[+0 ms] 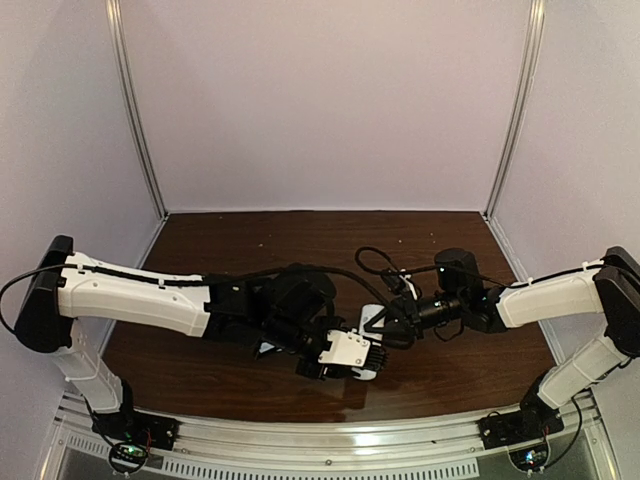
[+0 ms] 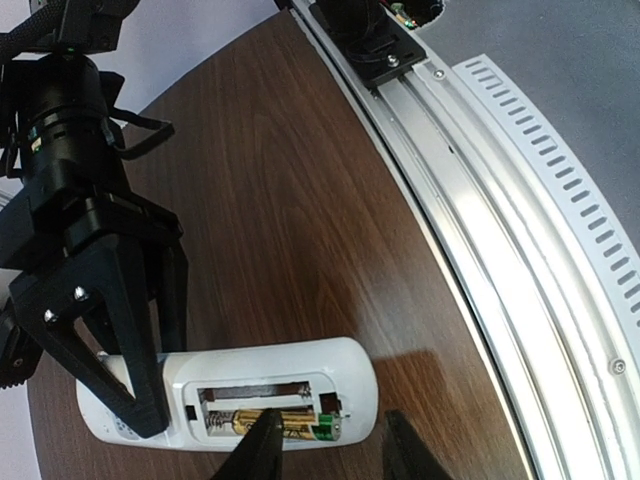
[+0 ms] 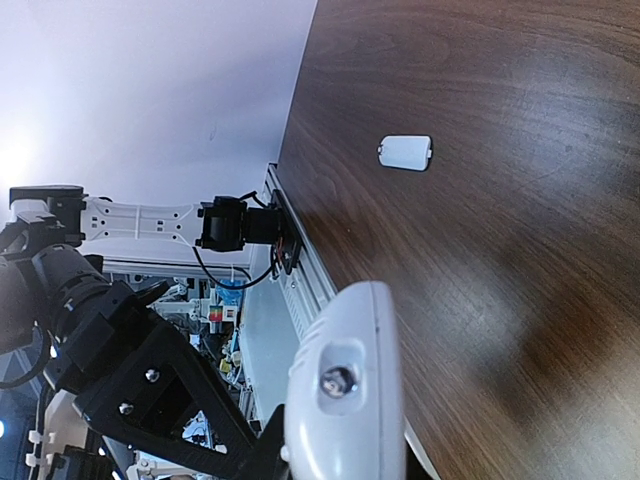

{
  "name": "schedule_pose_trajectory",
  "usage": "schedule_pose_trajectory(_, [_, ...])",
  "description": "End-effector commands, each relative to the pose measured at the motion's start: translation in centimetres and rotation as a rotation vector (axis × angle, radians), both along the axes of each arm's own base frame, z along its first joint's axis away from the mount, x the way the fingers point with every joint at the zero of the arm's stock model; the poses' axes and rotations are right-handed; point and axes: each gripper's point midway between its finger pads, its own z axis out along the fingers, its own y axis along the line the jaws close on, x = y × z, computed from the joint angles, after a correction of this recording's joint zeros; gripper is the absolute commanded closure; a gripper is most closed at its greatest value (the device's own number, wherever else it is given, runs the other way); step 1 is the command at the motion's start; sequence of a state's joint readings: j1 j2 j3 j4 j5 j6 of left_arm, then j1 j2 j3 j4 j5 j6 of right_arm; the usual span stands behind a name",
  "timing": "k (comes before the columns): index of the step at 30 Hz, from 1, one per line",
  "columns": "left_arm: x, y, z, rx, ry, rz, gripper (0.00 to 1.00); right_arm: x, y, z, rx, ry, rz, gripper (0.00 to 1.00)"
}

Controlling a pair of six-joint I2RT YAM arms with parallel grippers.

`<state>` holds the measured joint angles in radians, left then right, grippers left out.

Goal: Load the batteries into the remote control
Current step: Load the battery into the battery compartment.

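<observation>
The remote control (image 2: 280,375) lies back up, its battery recess open. One golden battery (image 2: 285,426) with a green end sits in the nearer slot; the farther slot is bare. The other battery is out of view. My right gripper (image 3: 345,450) is shut on one end of the remote (image 3: 345,370); its black fingers (image 2: 120,340) show in the left wrist view. My left gripper (image 2: 335,445) is open just above the recess, one fingertip (image 2: 262,445) over the battery. In the top view both grippers (image 1: 365,355) (image 1: 388,328) meet at the mostly hidden remote (image 1: 371,314).
A small flat white cover piece (image 3: 405,152) lies on the dark wooden table (image 3: 500,250), apart from the remote. The metal rail (image 2: 520,200) along the table's near edge runs close by the left gripper. White walls enclose the back and sides.
</observation>
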<state>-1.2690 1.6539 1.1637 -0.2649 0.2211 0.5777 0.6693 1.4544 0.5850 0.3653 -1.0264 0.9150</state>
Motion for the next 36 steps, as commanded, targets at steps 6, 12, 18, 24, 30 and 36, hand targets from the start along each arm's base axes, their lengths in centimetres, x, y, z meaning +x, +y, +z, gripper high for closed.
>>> schedule_pose_trajectory(6, [0.2,-0.9,-0.4,0.014,0.011,0.004,0.7,-0.3,0.7,1.0,0.038,-0.03,0.033,0.99])
schedule_pose_trajectory(12, [0.6,-0.7,-1.6,0.05,0.018,0.034,0.74,-0.5,0.8,1.2,0.045,-0.033,0.038,0.99])
schedule_pose_trajectory(18, [0.9,-0.7,-2.2,0.063,0.03,0.052,0.81,-0.8,0.8,1.3,0.049,-0.037,0.045,0.99])
schedule_pose_trajectory(24, [1.7,-0.2,-2.6,0.067,0.055,0.069,0.85,-1.2,1.0,1.8,0.064,-0.047,0.061,1.0])
schedule_pose_trajectory(30, [2.3,0.0,-2.7,0.051,0.08,0.084,0.89,-2.0,1.4,2.9,0.101,-0.068,0.091,1.0])
schedule_pose_trajectory(36, [2.8,0.3,-3.0,0.039,0.114,0.096,0.92,-2.6,1.7,3.9,0.132,-0.082,0.117,1.0])
